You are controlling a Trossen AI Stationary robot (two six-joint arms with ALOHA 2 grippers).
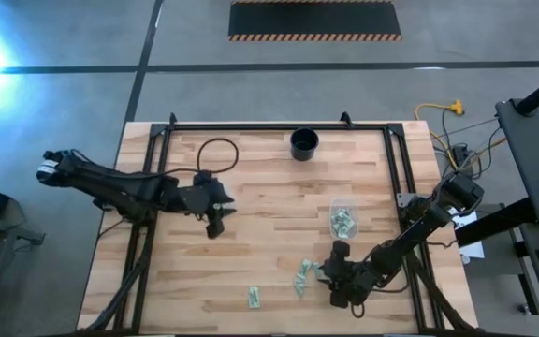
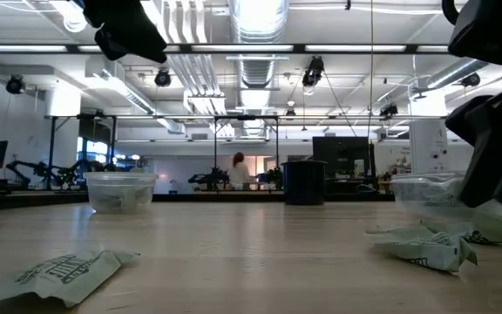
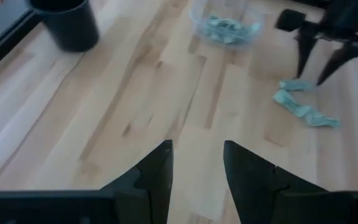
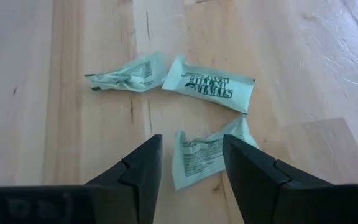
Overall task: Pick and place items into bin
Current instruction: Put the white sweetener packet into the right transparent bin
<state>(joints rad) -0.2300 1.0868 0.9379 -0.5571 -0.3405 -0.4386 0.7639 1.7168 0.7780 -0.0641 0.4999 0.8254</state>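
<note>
Three packets [image 4: 207,84] loose on table [image 1: 269,206] below right gripper [image 4: 191,171], fingers spread, nothing held; nearest packet [image 4: 201,155] lying between fingertips. One more packet [image 1: 254,298] apart, toward front edge. Several already inside clear tub [image 1: 344,217] nearby. Likely light, thin, crinkly, prone to sliding on wood; best pinched across crumpled middle, pressing down lightly. Left gripper [image 3: 194,168] parted, empty, hovering over bare table, well apart.

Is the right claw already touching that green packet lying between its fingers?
Cannot tell. In the right wrist view the right gripper is open with the packet between its fingers, but whether either finger touches it is unclear.
</note>
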